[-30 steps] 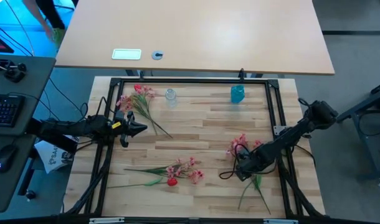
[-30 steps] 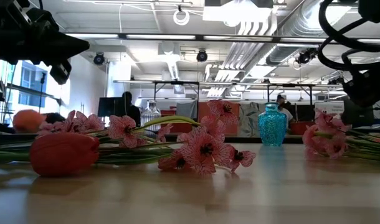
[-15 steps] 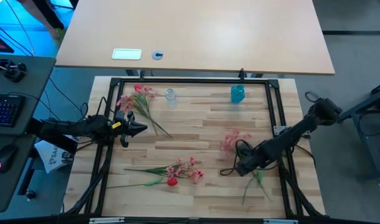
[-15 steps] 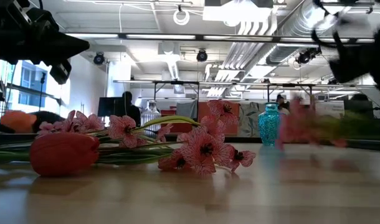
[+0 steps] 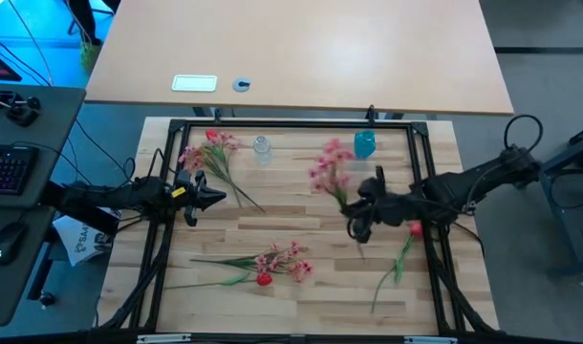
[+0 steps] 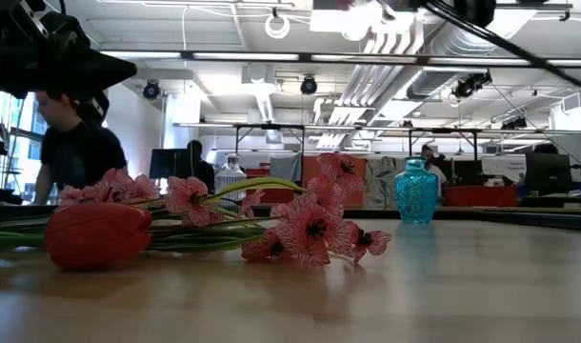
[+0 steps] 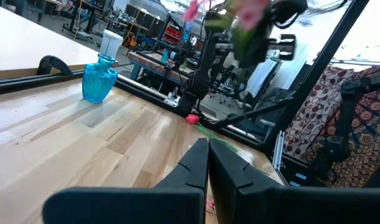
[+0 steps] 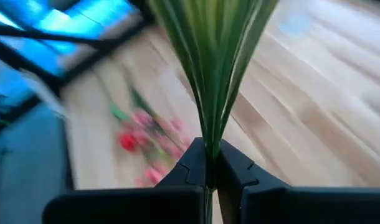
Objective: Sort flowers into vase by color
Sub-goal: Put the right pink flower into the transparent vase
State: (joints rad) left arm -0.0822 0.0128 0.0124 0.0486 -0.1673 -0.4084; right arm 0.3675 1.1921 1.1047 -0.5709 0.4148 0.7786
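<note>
My right gripper [image 5: 353,218] hangs over the table's right half, shut on a pink flower spray [image 5: 330,168] whose blossoms point toward the blue vase [image 5: 364,144]. A clear vase [image 5: 262,148] stands at the far edge, left of the blue one. A red tulip [image 5: 414,229] lies on its side at the right, with its green stem running toward the near edge. Another pink spray [image 5: 207,153] lies at the far left. A pile of pink sprays with a red tulip [image 5: 264,279] lies near the front. My left gripper [image 5: 209,197] waits shut at the left. My right gripper pinches the pink spray's green stem [image 8: 210,134] between its two fingers, just below where the leaves fan out. The spray is lifted clear of the table. Its blossoms [image 7: 246,15] stand above the fingers, tilted toward the far edge.
A black frame [image 5: 291,124] runs around the work area. In the low view the front pile [image 6: 310,227] fills the foreground and the blue vase [image 6: 416,191] stands behind it. A person [image 6: 71,152] is in the room beyond the table.
My right gripper has taken hold of the pink spray at the near right and raised it off the table. It carried the spray toward the far edge and the blue vase. The red tulip that lay with the spray has stayed on the table.
</note>
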